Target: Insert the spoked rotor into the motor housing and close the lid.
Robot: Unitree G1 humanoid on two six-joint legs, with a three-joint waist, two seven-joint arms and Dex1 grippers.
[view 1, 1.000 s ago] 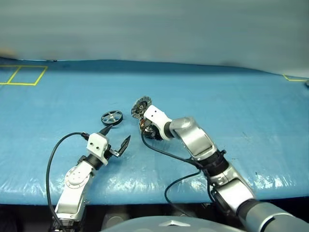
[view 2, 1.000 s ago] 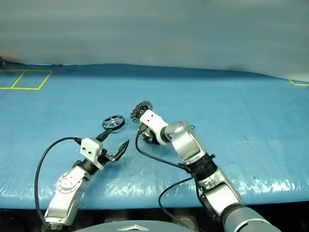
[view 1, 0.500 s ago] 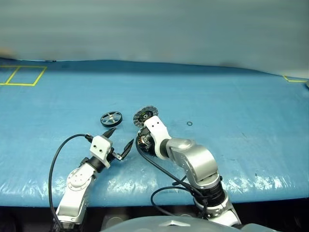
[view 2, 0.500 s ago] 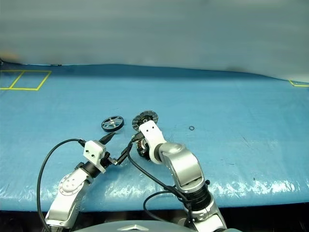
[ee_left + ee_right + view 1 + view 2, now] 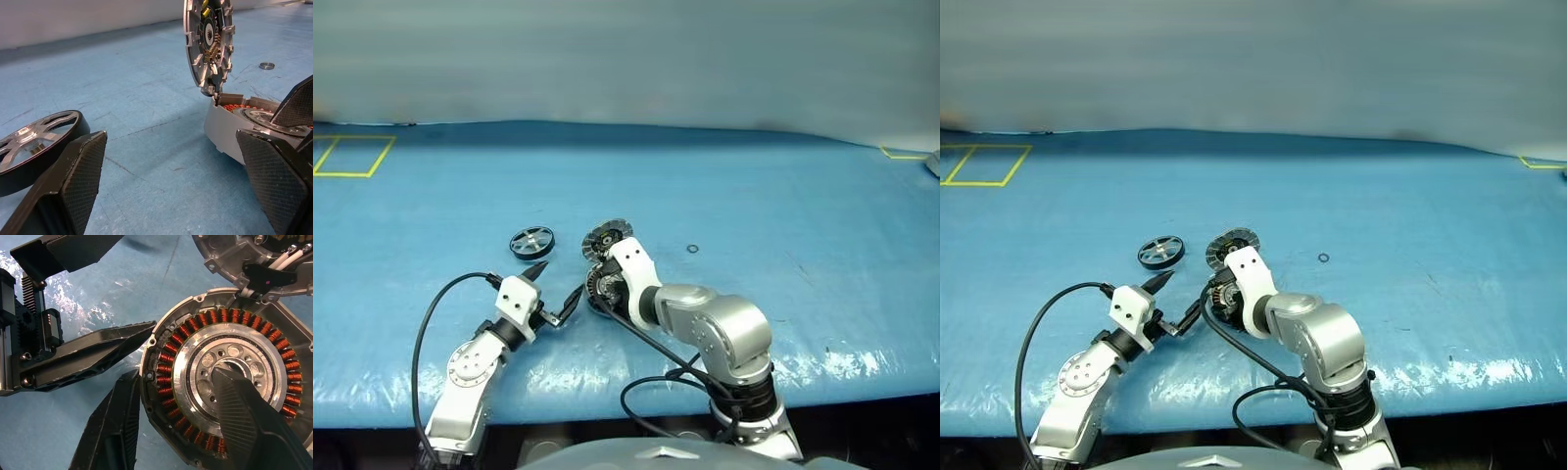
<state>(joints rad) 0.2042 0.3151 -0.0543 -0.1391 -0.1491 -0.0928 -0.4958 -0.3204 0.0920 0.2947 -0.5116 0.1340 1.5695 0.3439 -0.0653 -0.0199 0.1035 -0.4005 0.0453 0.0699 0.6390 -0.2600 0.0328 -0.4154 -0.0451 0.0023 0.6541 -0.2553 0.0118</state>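
Between my right gripper's [image 5: 195,431] fingers sits the motor housing's [image 5: 225,372] wall, one finger inside, one outside, steadying it, lid [image 5: 208,44] upright. My left gripper [image 5: 553,286] stands spread, spoked rotor [image 5: 530,241] just beyond one fingertip, ready for pickup.

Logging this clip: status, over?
Left pincer open, empty. Right pincer straddles motor housing wall. Lid upright, open. Spoked rotor on table, not inserted.
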